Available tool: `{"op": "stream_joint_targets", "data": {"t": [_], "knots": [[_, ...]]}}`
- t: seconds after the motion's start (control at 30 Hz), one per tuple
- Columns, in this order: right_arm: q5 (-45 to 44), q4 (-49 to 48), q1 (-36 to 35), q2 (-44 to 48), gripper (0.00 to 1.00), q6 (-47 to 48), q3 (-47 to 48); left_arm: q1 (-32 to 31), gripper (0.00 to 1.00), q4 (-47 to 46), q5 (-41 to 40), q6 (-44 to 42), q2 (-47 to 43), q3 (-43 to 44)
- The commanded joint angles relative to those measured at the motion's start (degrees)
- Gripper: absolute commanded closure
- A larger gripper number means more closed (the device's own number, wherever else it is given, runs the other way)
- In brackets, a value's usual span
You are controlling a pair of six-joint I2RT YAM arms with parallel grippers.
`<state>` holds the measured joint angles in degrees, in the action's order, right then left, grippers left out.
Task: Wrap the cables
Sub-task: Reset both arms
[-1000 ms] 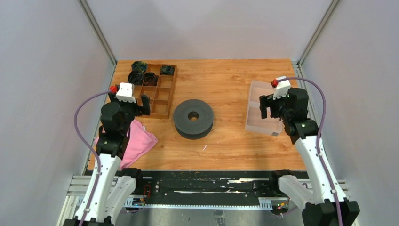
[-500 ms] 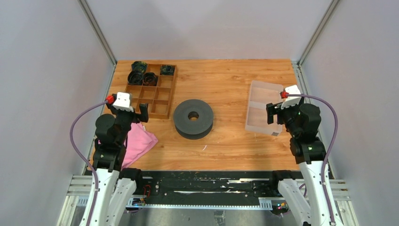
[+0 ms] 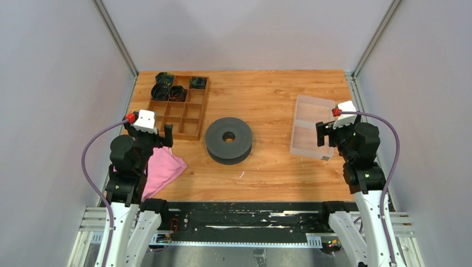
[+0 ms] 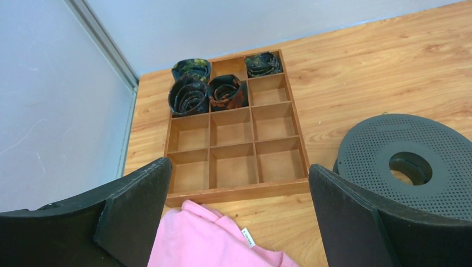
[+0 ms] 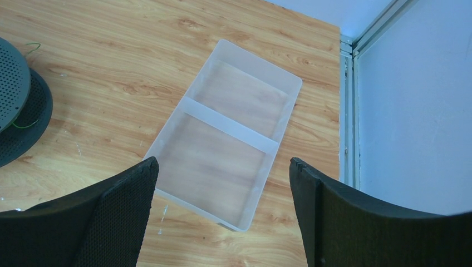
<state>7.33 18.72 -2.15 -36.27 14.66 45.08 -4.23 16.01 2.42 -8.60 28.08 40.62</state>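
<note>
Both grippers, left gripper [image 3: 160,135] and right gripper [image 3: 324,133], hang wide apart, holding nothing; 4 coiled cables [image 4: 188,95] sit in the wooden divider tray [image 4: 239,192], the clear bin [image 5: 222,133] holds none, so wrapping looks finished.

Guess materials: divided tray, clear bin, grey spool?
Divided tray: looks like wood or fibreboard, matte brown, thin partitions. Clear bin: translucent frosted plastic, table grain shows through. Grey spool: probably moulded plastic, matte dark grey, perforated face.

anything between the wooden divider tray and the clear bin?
Only the black spool, on the table in the top view; otherwise bare wood between the wooden divider tray and the clear bin.
</note>
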Motion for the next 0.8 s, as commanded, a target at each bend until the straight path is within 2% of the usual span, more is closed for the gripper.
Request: {"op": "stream_joint_targets", "data": {"t": [0.0,0.77], "knots": [[0.0,-0.7,0.9,0.2,0.13,1.1,-0.4,0.3,0.02,0.2,-0.5,-0.9,0.0,1.5],[0.0,-0.8,0.9,-0.2,0.14,1.5,-0.9,0.4,0.02,-0.1,-1.1,-0.9,0.0,1.2]]}}
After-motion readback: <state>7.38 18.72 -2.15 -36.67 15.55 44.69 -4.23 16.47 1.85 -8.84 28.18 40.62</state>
